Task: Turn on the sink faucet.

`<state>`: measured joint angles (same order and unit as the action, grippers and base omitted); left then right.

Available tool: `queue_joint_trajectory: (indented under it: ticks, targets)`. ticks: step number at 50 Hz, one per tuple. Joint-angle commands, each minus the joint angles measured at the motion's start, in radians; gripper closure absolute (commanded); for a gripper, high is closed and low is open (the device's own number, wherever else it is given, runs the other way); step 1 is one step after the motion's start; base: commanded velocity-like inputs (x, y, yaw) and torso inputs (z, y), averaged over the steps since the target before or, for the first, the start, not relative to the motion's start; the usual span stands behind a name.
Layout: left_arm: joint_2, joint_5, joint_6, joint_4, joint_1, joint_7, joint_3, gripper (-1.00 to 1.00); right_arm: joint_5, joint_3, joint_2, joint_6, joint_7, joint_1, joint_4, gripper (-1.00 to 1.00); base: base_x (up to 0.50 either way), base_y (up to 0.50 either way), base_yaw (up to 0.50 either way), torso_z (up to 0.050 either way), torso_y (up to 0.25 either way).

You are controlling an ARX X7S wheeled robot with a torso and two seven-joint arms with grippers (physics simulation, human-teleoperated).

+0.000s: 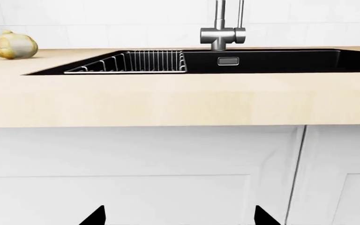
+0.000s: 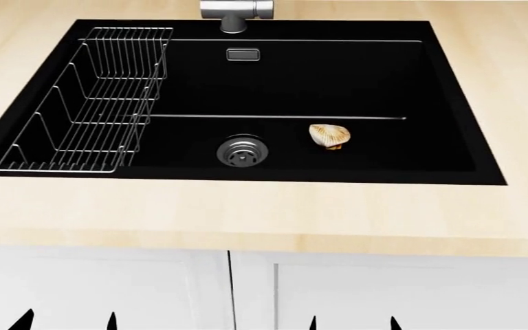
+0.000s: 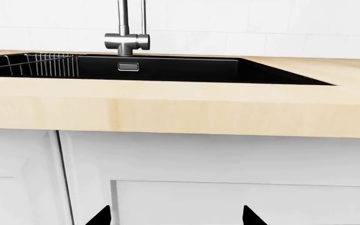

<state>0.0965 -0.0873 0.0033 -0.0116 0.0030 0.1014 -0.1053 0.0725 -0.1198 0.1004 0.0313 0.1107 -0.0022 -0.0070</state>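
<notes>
Black sink (image 2: 447, 103) holds a wire rack (image 2: 90, 103) and a shell (image 2: 329, 135); both hands (image 1: 180, 216) (image 3: 176, 215) spread wide.

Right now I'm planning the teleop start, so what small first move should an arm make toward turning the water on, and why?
Probably raise the right gripper above counter height and forward toward the sink faucet. Both wrist views look at cabinet doors below the countertop, so both grippers sit low, open and holding nothing, while the faucet stands behind the sink, untouched.

Left gripper (image 2: 66, 321), right gripper (image 2: 353, 322): plain black pointed fingertips; rest out of view.
</notes>
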Motion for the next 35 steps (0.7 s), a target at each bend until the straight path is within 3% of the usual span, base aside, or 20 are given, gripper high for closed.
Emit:
queue_joint_trajectory:
  ticks: [1,19,35]
  targets:
    - [0.01,-0.014,-0.007,-0.003,-0.001,0.015,-0.016,-1.0,0.01,-0.003,0.01,-0.001,0.028,0.002,0.003,-1.0,0.0,0.0,0.0,0.0,0.0]
    - [0.028,-0.049,0.055,-0.019,0.016,0.004,-0.037,-1.0,0.015,-0.026,0.026,0.006,0.044,0.008,0.009,-1.0,0.0,0.0,0.0,0.001,0.0]
    - [0.044,-0.084,0.049,-0.022,0.013,0.001,-0.046,-1.0,0.019,-0.047,0.038,0.01,0.055,0.008,0.008,-1.0,0.0,0.0,0.0,0.05,0.0]
